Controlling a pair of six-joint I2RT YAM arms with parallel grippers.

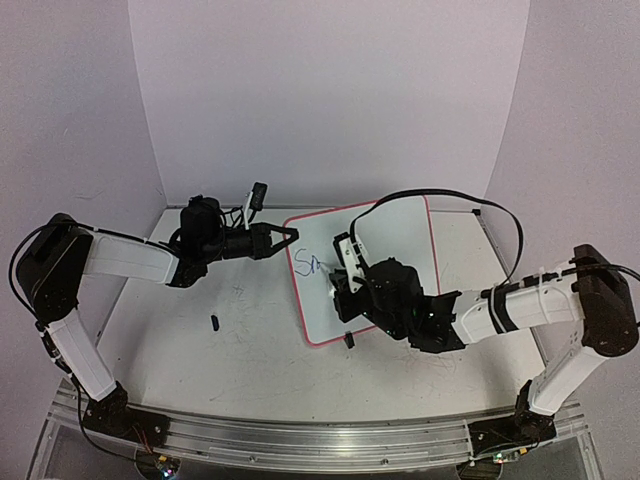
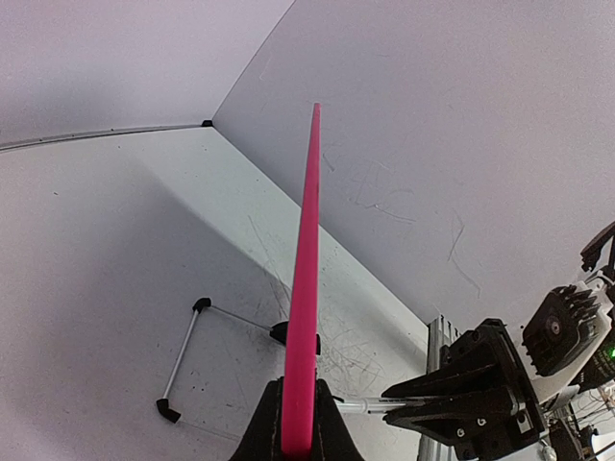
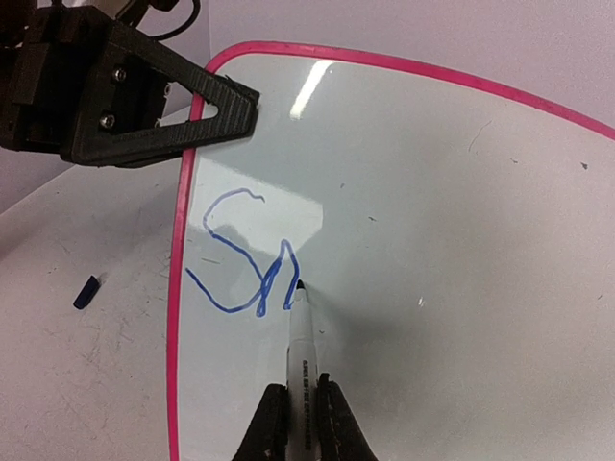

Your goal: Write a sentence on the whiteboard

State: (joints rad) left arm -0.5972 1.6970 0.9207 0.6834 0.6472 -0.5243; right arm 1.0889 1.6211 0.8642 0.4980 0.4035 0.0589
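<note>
Nearest you, the rail (image 1: 320, 440) carries both arm bases along the front of the surface (image 1: 250, 380), with the left arm on the left. A little further in, on the left half of the surface, a small dark piece (image 1: 214, 322) lies alone, well apart from the whiteboard (image 1: 400, 240).

To its right, your right end effector (image 3: 300, 394) is closed on a marker (image 3: 299, 351). Its fingers clamp the barrel from both sides. The tip points away from the wrist and touches the board.

The whiteboard lies near the middle of the surface, turned slightly so that its far edge slants up to the right. A black clip foot (image 1: 349, 340) shows at its near edge. In the top view the right arm reaches over the board's near part and covers some of it.

The sentence (image 3: 245, 259) sits close to the board's left edge in a thin blue line. It shows an S and one more letter, whose last stroke ends just where the marker tip rests. That second letter is too unfinished for you to tell whether it is an n or an m.

Further back, your left end effector (image 1: 291, 236) is closed on the board's pink rim (image 2: 306, 288) near the far left corner. The left wrist view shows that rim edge-on, rising from between the fingers. Behind everything stands the white back wall (image 1: 320, 100).
</note>
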